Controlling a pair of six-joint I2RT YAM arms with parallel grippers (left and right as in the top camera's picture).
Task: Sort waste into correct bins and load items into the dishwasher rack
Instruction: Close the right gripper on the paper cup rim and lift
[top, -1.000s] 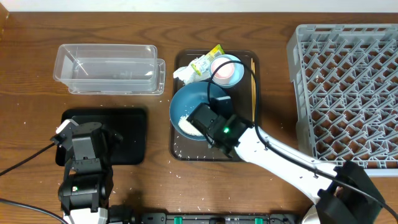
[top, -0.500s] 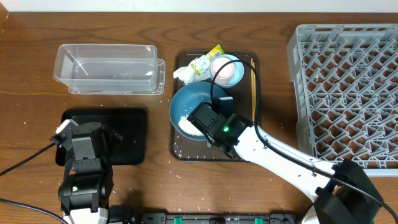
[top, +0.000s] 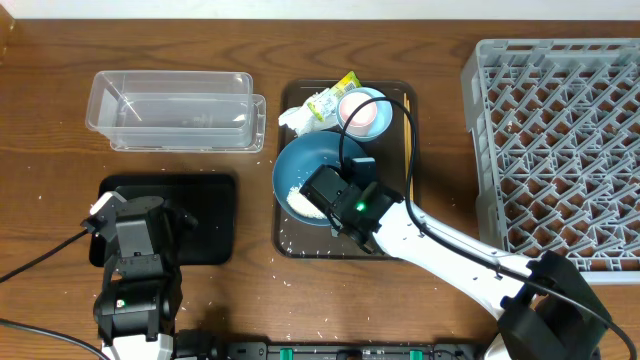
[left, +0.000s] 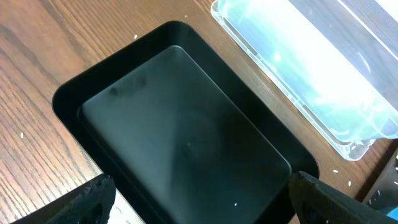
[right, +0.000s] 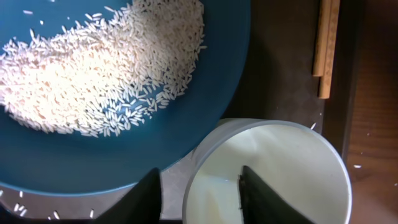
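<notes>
My right gripper hangs over the white cup, one finger outside its rim and the other inside; both still stand apart from the wall, so it is open. Beside the cup, the dark-blue dish holds a heap of rice. At the tray's far end a pink cup sits in the light-blue bowl, with the yellow-green wrapper next to them. Chopsticks lie along the right side. My left gripper hovers wide open above the black tray.
The brown serving tray carries the dishes in the middle. The clear tub stands at the back left. The grey dishwasher rack fills the right side. Stray rice grains dot the table near the front.
The right gripper's jaws have narrowed around the white cup's rim. The left arm has stayed still.
</notes>
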